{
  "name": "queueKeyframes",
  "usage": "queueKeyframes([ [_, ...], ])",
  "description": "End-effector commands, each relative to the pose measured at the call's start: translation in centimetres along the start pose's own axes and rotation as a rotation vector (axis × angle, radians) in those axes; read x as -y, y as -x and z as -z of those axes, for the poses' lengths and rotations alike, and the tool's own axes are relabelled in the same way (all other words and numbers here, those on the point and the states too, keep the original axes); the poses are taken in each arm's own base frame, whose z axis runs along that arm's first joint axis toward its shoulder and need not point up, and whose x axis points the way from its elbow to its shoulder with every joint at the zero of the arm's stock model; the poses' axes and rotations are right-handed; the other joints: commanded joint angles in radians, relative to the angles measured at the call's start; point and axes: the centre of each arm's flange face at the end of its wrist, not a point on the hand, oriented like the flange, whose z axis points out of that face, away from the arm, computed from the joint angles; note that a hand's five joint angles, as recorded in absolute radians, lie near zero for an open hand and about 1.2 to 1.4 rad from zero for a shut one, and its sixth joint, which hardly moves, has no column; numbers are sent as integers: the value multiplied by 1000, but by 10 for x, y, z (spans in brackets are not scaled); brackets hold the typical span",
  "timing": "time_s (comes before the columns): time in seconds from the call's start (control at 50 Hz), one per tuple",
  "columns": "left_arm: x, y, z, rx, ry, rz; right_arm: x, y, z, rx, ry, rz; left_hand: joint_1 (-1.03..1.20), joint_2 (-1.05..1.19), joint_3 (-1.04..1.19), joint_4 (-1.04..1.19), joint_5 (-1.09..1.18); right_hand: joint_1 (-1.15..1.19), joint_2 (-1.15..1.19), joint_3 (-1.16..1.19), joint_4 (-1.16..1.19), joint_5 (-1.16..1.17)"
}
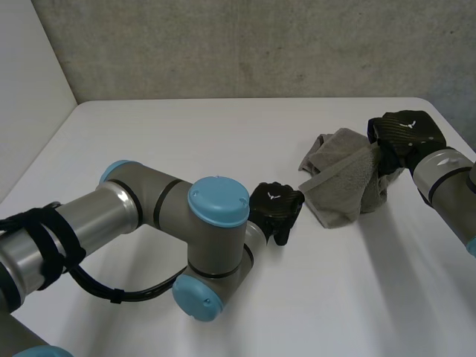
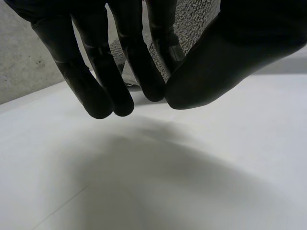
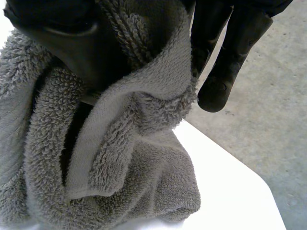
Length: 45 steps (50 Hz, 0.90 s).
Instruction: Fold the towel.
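white table [image 1: 186,134] beneath everything. across its near left, the left arm [image 1: 149,204]. toward the right side, a grey towel [image 1: 343,186], bunched and crumpled, low end on the table. clamped on its upper right folds between thumb and fingers, the right hand [image 1: 405,137]. just beside the towel's left edge, the left hand [image 1: 277,207], fingers loose, holding nothing.

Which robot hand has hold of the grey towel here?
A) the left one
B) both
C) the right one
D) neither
C: in the right wrist view the right robot hand pinches a fold of the towel between thumb and fingers, while the left robot hand hangs over the bare table short of the towel, holding nothing.
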Motion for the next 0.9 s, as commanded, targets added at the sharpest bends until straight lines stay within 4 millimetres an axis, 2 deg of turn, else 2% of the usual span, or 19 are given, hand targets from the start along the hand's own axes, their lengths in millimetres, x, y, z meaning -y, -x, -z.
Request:
queueKeyframes([
  [0.02,22,-28,49,-101,-16,1,23,34,12,249,-6,-21,-194,-221,-243,-220,-378,42,56,40,40,55],
  [0.06,23,-29,50,-101,-17,1,23,34,11,248,-6,-21,-209,-235,-258,-235,-393,42,56,40,40,55],
  [0.1,22,-29,50,-99,-16,1,23,34,11,248,-6,-21,-440,-466,-488,-465,-624,42,56,40,40,55],
  [0.12,22,-29,50,-99,-16,1,23,33,11,246,-5,-22,-441,-467,-490,-467,-625,42,56,40,40,55],
  [0.14,22,-28,50,-96,-13,1,23,33,11,246,-5,-22,-566,-592,-615,-592,-750,42,56,40,40,55],
  [0.28,17,-20,53,-79,9,7,22,29,10,236,-4,-24,-597,-623,-645,-622,-781,42,56,40,40,55],
  [0.36,15,-17,54,-69,15,9,24,27,11,231,-10,-24,-789,-816,-838,-815,-973,42,56,40,40,55],
  [0.42,16,-14,52,-41,5,10,28,26,14,228,-19,-22,-828,-855,-877,-854,-1012,42,56,40,40,55],
  [0.52,25,-2,45,49,-53,13,39,25,29,229,-35,-19,-884,-910,-933,-910,-1068,42,56,40,40,55],
  [0.58,32,7,40,98,-98,23,48,24,41,228,-56,-20,-908,-934,-956,-933,-1092,42,56,40,40,55],
  [0.64,38,9,35,111,-136,28,62,21,53,215,-100,-13,-949,-975,-997,-974,-1133,42,56,40,40,55],
  [0.68,41,9,34,111,-149,31,78,16,65,196,-155,1,-975,-1001,-1024,-1001,-1159,42,56,40,40,55],
  [0.7,42,10,33,114,-154,37,78,16,65,196,-155,1,-978,-1005,-1027,-1004,-1162,42,56,40,40,55],
  [0.72,42,10,33,114,-154,37,87,14,70,185,-186,7,-978,-1005,-1027,-1004,-1162,42,56,40,40,55],
  [0.74,43,10,33,113,-157,46,87,14,70,184,-186,7,-978,-1005,-1027,-1004,-1162,42,56,40,40,55],
  [0.78,43,10,33,115,-158,63,106,9,82,164,-254,14,-978,-1005,-1027,-1004,-1162,42,56,40,40,55],
  [0.8,41,11,33,116,-155,89,106,9,82,164,-254,14,-981,-1008,-1030,-1007,-1165,42,56,40,40,55],
  [0.84,41,12,33,115,-156,124,128,6,96,149,-330,1,-981,-1008,-1030,-1007,-1165,42,56,40,40,55],
  [0.9,39,15,34,116,-154,214,136,5,101,146,-358,-16,-993,-1019,-1042,-1019,-1177,42,56,40,40,55],
])
